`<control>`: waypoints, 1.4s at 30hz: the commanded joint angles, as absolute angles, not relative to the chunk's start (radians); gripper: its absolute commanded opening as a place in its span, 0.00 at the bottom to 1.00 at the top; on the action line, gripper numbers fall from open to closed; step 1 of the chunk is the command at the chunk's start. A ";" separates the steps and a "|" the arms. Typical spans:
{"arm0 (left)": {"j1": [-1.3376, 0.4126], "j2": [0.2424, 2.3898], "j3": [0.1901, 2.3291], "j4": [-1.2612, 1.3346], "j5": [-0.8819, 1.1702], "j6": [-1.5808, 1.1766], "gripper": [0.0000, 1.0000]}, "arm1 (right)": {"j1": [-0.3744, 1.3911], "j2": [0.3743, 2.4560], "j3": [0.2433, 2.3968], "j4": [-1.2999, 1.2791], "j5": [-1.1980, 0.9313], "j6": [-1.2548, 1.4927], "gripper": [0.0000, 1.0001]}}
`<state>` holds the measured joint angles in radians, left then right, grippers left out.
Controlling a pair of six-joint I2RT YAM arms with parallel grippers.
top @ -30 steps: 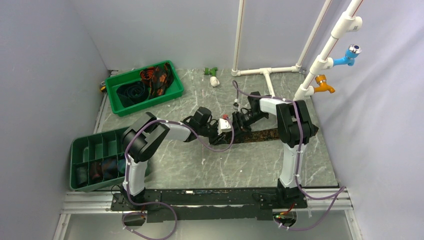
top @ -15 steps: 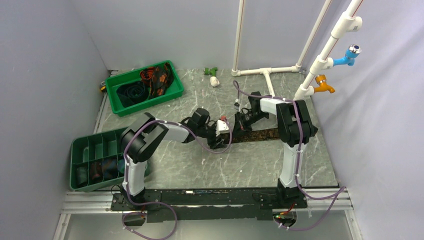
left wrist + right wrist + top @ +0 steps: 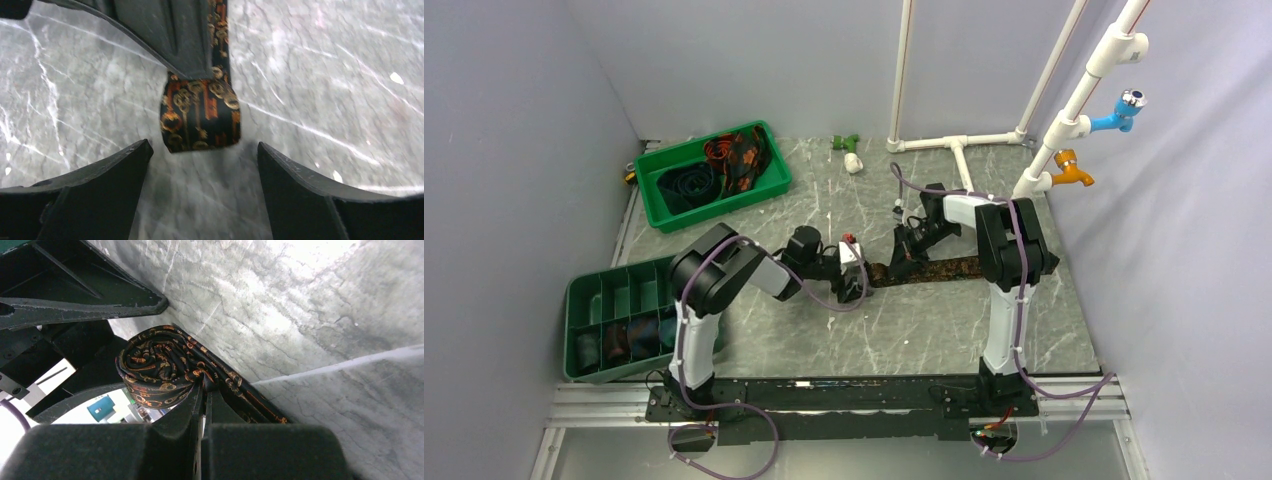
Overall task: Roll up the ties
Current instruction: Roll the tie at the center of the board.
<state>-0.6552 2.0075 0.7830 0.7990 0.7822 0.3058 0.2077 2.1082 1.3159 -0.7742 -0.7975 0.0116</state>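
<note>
A dark tie [image 3: 944,268] with an orange key print lies on the marble table, its left end wound into a small roll [image 3: 157,367]. My right gripper [image 3: 204,387] is shut, its fingertips pinching the cloth at the roll's edge; in the top view my right gripper [image 3: 896,262] sits at the tie's left end. Just short of the roll [image 3: 200,117], my left gripper [image 3: 202,167] is open and touches nothing. From above, the left gripper [image 3: 856,278] is a little left of the roll.
A green tray [image 3: 769,190] at the back left holds loose ties. A green compartment tray [image 3: 574,300] at the left edge holds rolled ones. White pipes [image 3: 959,150] with a blue tap [image 3: 1124,110] and an orange tap [image 3: 1072,168] stand at the back right.
My left gripper opened, let go of the roll and drew back to the left. My right gripper closed on the roll and stayed where it was.
</note>
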 commanded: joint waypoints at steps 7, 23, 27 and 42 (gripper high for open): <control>-0.724 2.252 0.843 1.108 0.771 0.062 0.63 | 0.210 2.198 1.312 -0.766 -0.519 -0.037 0.00; -0.766 2.318 0.860 1.128 0.709 0.024 0.26 | 0.261 2.209 1.297 -0.730 -0.544 -0.015 0.00; -0.764 2.242 0.847 0.955 0.713 0.111 0.24 | 0.286 2.201 1.284 -0.718 -0.561 -0.009 0.00; -0.714 2.157 1.056 0.018 0.575 0.445 0.00 | 0.230 2.089 1.362 -0.913 -0.723 -0.137 0.40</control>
